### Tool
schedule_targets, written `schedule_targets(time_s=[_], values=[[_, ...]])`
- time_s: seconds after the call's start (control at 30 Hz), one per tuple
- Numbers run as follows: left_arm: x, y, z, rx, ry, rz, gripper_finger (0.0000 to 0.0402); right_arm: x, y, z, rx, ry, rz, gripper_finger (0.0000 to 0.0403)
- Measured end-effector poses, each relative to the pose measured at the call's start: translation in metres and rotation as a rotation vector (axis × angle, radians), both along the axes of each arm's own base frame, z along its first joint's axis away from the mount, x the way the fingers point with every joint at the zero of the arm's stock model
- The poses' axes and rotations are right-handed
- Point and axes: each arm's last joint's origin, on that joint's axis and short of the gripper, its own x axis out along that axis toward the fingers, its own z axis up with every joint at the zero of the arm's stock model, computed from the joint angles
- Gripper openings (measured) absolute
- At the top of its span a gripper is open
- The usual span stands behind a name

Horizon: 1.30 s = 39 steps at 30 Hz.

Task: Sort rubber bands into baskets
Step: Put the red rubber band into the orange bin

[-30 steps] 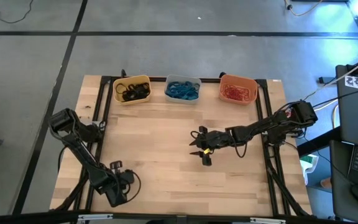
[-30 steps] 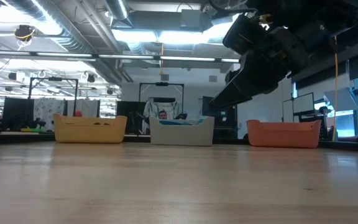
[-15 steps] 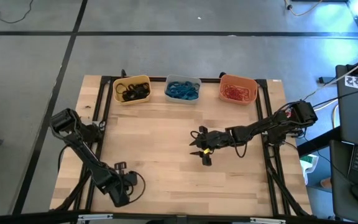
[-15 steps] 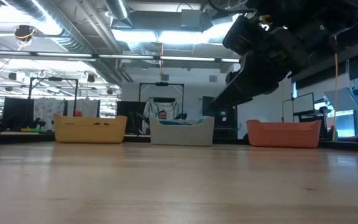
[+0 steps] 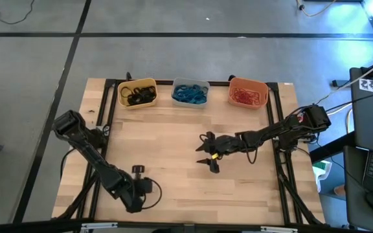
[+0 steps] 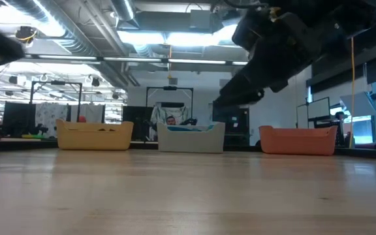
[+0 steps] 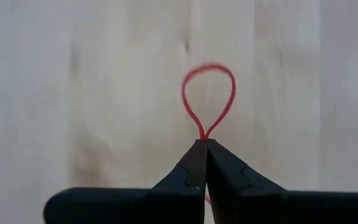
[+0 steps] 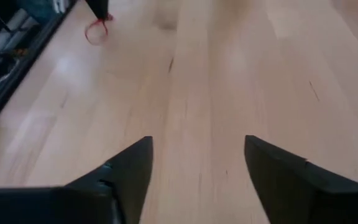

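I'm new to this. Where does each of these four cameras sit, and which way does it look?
High view: overhead, looking down on the table, three baskets and both arms.
Low view: at tabletop height, facing the baskets; one dark arm hangs above.
Left wrist view: on the left arm, past the left gripper shut on a red rubber band.
Right wrist view: on the right arm, past the open right gripper over bare wood.
Shared: that band also shows in the right wrist view.

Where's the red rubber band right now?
The red rubber band is pinched in the left end effector, over the table's near-left area in the high view, far from the baskets.
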Motion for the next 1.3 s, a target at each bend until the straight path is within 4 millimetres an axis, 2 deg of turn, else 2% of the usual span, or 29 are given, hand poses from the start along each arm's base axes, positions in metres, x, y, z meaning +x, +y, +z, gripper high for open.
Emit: schedule_targets(time_s=[0.13, 0.27, 0.37, 0.7, 0.97, 1.1, 1.3], values=[[0.009, 0.010, 0.011, 0.073, -0.108, -0.020, 0.0001, 0.003, 0.001, 0.005, -0.003, -0.061, 0.039, 0.0298], [0.019, 0.022, 0.020, 0.188, -0.225, 0.006, 0.0001, 0.005, 0.002, 0.009, -0.023, -0.114, 0.059, 0.0320], [0.032, 0.031, 0.022, 0.243, -0.290, 0.015, 0.0001, 0.006, 0.002, 0.013, -0.031, -0.158, 0.066, 0.0323], [0.072, 0.061, 0.032, 0.247, -0.432, 0.062, 0.0002, 0.009, 0.003, 0.021, -0.024, -0.250, 0.078, 0.0324], [0.087, 0.073, 0.039, 0.260, -0.508, 0.061, 0.0004, 0.012, 0.012, 0.021, -0.006, -0.315, 0.124, 0.0324], [0.093, 0.077, 0.042, 0.259, -0.550, 0.066, 0.0004, 0.017, 0.015, 0.013, -0.002, -0.327, 0.131, 0.0324], [0.098, 0.083, 0.044, 0.257, -0.571, 0.089, 0.0005, 0.028, 0.020, 0.013, -0.001, -0.350, 0.146, 0.0323]])
